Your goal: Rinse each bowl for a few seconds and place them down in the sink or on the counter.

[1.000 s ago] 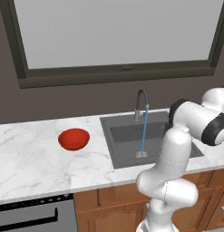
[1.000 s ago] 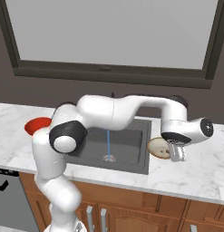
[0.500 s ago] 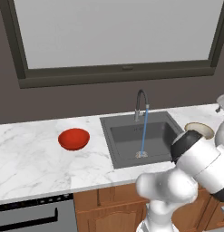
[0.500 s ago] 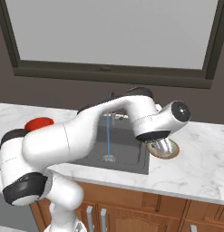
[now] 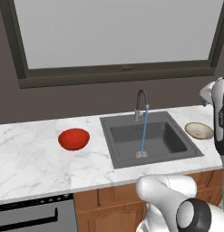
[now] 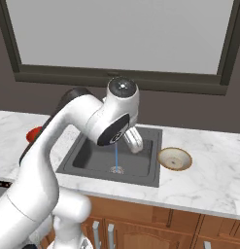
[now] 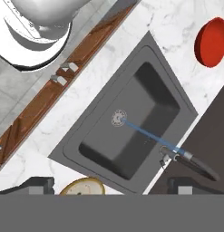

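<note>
the gripper (image 7: 108,186) is hanging high over the sink (image 7: 131,136), looking down at a slant, with its two dark fingertips (image 7: 38,185) standing wide apart at the lower edge of the hand view and nothing lying between them; it is carrying no bowl. the beige bowl (image 6: 174,158) is sitting upright on the marble counter (image 6: 209,170) just beside the right rim of the basin, judged to be a set-down spot within easy reach of the tap. the red bowl (image 5: 74,138) is resting upright on the counter to the left of the sink, apart from the rim, and is judged to be waiting for its rinse. the faucet (image 5: 140,104) is running, a thin blue stream falling onto the round drain (image 7: 118,118), which suggests the water is being kept on for the remaining bowl. the next move is likely calling for a swing left toward the red bowl.
</note>
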Controlling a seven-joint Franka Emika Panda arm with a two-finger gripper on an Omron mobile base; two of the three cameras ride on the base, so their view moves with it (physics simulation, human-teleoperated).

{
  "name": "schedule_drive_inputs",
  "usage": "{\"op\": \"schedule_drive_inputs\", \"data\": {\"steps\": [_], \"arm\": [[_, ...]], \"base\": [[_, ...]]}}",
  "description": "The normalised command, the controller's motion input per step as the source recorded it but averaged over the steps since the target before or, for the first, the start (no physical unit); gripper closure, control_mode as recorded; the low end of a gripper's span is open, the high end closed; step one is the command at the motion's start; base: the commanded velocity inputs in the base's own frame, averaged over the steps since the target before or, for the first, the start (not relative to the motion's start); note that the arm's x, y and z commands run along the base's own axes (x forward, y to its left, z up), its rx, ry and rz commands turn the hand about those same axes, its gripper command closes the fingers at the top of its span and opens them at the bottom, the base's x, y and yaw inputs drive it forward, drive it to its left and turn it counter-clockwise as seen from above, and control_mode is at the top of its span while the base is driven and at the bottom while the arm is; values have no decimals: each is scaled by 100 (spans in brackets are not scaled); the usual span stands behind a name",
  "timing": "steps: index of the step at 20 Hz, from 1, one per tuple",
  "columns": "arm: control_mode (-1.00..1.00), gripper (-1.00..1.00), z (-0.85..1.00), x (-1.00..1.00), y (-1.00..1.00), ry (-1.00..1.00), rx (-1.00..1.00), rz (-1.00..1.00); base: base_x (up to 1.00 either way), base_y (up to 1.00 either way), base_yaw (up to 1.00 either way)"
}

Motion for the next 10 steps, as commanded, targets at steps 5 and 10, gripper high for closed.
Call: {"op": "schedule_drive_inputs", "data": {"steps": [5,10], "arm": [[-100,-100,54,-50,100,8,-3,0],[-100,-100,43,-39,100,9,0,0]], "base": [[0,0,0],[0,0,0]]}}
